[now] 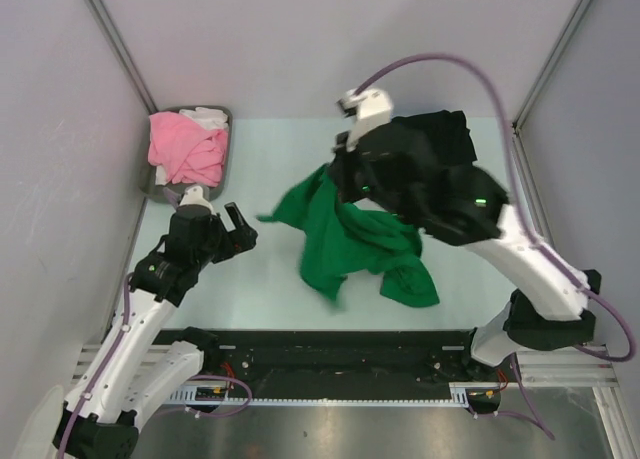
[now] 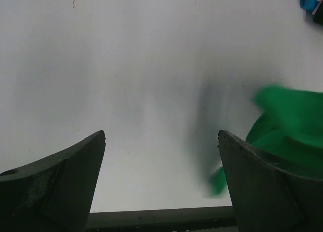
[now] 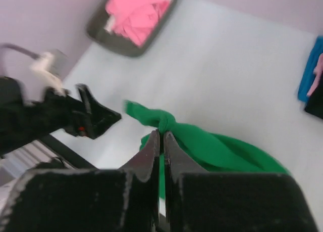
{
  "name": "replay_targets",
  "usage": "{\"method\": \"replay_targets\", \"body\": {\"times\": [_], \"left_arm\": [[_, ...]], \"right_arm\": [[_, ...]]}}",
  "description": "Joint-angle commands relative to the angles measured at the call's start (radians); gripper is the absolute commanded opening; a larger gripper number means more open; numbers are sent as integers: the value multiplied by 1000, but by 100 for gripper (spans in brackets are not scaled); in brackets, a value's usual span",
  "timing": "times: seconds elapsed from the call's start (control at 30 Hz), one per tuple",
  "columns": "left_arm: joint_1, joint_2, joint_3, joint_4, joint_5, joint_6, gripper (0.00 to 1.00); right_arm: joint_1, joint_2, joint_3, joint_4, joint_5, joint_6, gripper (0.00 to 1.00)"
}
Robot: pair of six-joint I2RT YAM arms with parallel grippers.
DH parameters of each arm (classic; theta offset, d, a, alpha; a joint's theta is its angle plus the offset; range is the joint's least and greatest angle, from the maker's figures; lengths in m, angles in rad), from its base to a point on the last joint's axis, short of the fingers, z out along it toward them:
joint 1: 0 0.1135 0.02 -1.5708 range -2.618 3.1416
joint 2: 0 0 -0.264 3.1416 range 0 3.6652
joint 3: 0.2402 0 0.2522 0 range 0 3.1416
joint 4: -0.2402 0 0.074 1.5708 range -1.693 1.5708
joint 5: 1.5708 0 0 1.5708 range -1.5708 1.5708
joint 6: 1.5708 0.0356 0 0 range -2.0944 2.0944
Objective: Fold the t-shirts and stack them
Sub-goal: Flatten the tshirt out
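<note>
Grey plastic tray (image 1: 229,151) holds a crumpled pink shirt (image 1: 183,147) and a white shirt (image 1: 208,117). The right hand (image 3: 161,136) pinches the bunched green shirt (image 1: 345,241); the left hand (image 2: 161,141) is spread apart.

No text, brand, number or sign can be read anywhere; the green t-shirt (image 1: 350,244) shows only plain cloth, with no label legible on it

Pretty plain setup: a pale mint table (image 1: 260,159) boxed in by 3 flat lavender-grey walls, the back wall (image 1: 330,39) plus 1 on each side. 2 slim metal posts (image 1: 115,39) run up the back corners. A dark grey tray (image 1: 231,129) sits in the far left corner, and a black rail (image 1: 330,351) runs along the near edge. Lighting's soft and even.
</note>
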Motion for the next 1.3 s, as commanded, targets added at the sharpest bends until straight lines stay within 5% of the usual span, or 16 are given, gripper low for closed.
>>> {"method": "replay_targets", "body": {"times": [0.0,0.1,0.37,0.4,0.5,0.6,0.73,1.0,1.27], "left_arm": [[-4,21,62,-32,-36,34,97],[-1,22,71,-32,-41,43,97],[-2,44,36,55,57,0,97],[-4,48,28,68,70,-1,97],[-7,59,-13,109,105,-26,97],[-12,61,-56,134,119,-35,96],[-27,56,-113,164,122,-46,96],[-81,137,-142,244,145,-55,95],[-87,110,-150,240,133,-41,95]], "right_arm": [[22,-33,238,-281,150,-27,0],[-13,-145,32,-258,179,17,0],[-432,-603,-743,-127,31,181,0],[-464,-620,-829,-130,63,200,6],[-541,-641,-865,-109,68,183,65],[-546,-634,-859,-26,-33,125,99],[-520,-545,-845,51,-179,86,100],[-515,-264,-911,267,-204,34,100],[-664,-46,-916,446,-262,11,79]]}}
